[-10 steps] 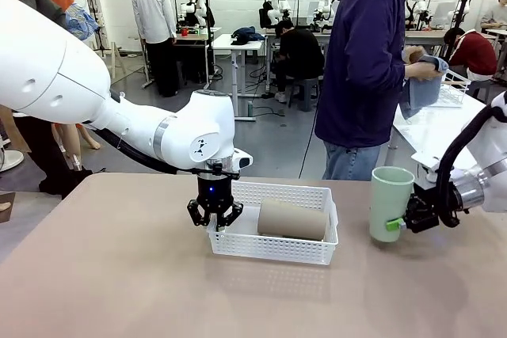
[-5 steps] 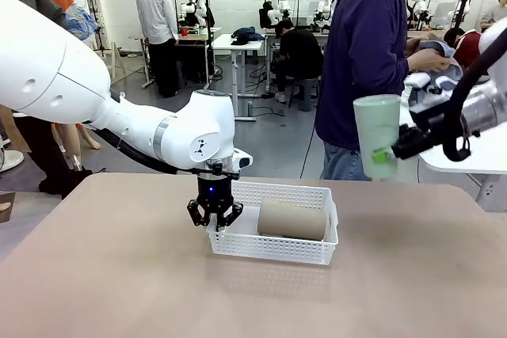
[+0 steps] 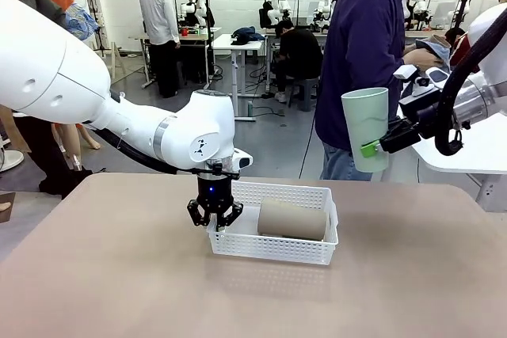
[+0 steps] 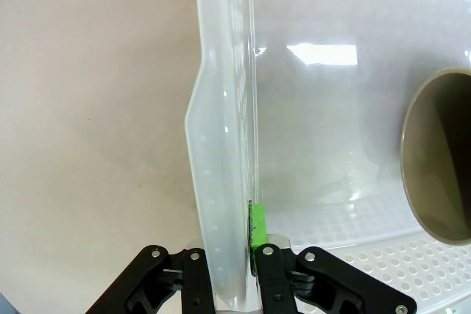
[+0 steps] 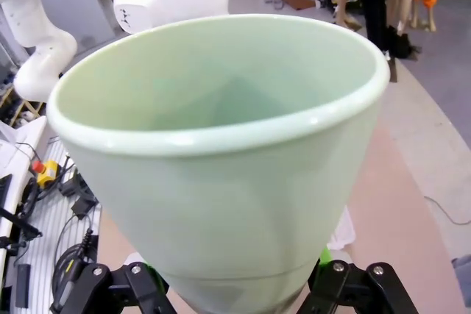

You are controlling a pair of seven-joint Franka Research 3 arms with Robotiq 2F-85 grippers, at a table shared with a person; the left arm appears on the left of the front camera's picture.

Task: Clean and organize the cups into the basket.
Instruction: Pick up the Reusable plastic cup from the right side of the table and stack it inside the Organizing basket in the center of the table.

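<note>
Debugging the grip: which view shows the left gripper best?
Left wrist view: left gripper shut on the basket end wall, a green pad inside. Front view shows it small at the basket's left end, pads hidden.

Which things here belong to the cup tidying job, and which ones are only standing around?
Part of the job:
white basket, its end wall pinched by the left gripper
brown cup, lying on its side in that basket
mint green cup, held in the air by the right gripper

Not part of it:
person in a dark hoodie
white side table
</note>
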